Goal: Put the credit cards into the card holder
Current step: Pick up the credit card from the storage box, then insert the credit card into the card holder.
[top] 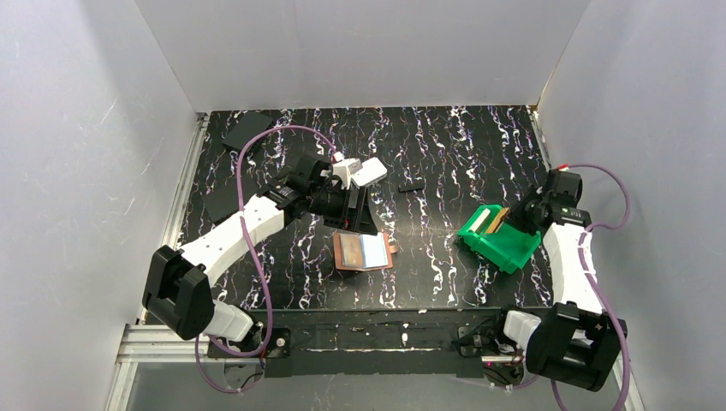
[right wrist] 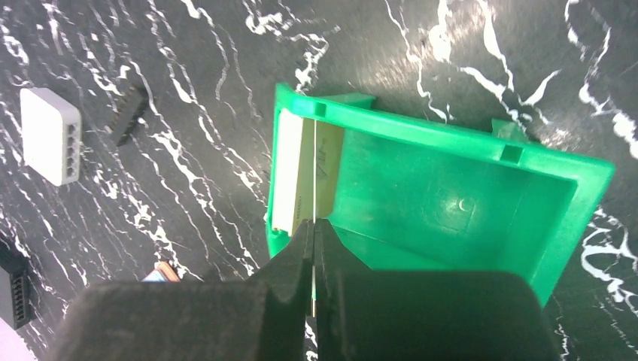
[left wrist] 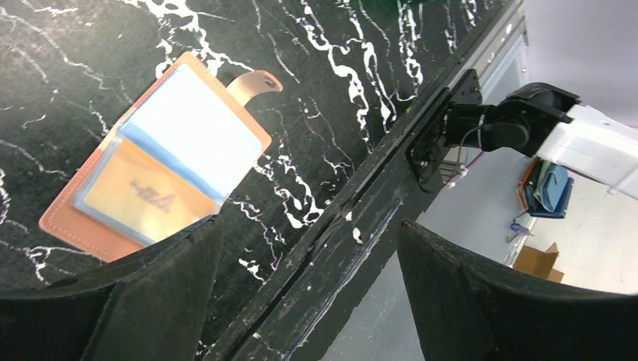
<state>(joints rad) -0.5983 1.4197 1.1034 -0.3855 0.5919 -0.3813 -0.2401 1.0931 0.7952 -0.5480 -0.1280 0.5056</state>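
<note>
The card holder point(top: 364, 253) lies open on the black marbled table, an orange-brown wallet with its snap tab out to the right. In the left wrist view the card holder point(left wrist: 162, 162) shows a light-blue panel and an orange card point(left wrist: 143, 192) in a clear sleeve. My left gripper point(top: 360, 221) hangs just behind it, open and empty point(left wrist: 308, 224). My right gripper point(right wrist: 312, 226) is shut on the thin edge of a credit card point(right wrist: 312, 173) standing upright at the left end of the green bin point(right wrist: 444, 135). Other pale cards point(right wrist: 290, 173) stand beside it.
The green bin point(top: 505, 248) sits at the right of the table. A white rounded box point(right wrist: 50, 135) and a small black connector point(right wrist: 129, 113) lie behind the card holder. Black flat pieces point(top: 248, 133) lie at the back left. The table's front rail point(left wrist: 376, 195) runs close to the card holder.
</note>
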